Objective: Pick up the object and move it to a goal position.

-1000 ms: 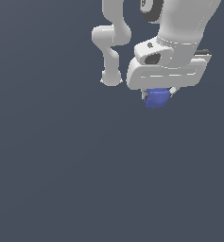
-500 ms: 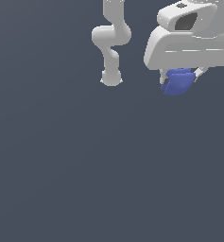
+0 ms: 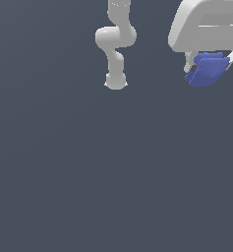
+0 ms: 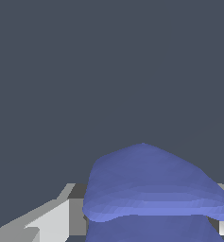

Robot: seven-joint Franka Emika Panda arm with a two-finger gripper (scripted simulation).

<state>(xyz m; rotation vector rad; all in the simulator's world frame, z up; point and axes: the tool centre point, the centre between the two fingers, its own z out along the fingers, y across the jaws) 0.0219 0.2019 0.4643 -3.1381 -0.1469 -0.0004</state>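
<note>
The object (image 3: 207, 70) is a chunky blue-violet blob hanging under the white hand at the upper part of the exterior view's right. My gripper (image 3: 210, 63) is shut on the object, with a white finger showing on each side of it. In the wrist view the object (image 4: 151, 189) fills the space between the two pale fingers (image 4: 52, 222), high above the floor. The hand is large in the exterior view, close to that camera.
The arm's white base (image 3: 115, 81) and lower links stand on the dark grey floor (image 3: 98, 172) toward the middle of the exterior view. Nothing else shows on the floor.
The hand with the object has risen and moved toward the exterior view's right, growing larger in the picture. The grip on the object has held.
</note>
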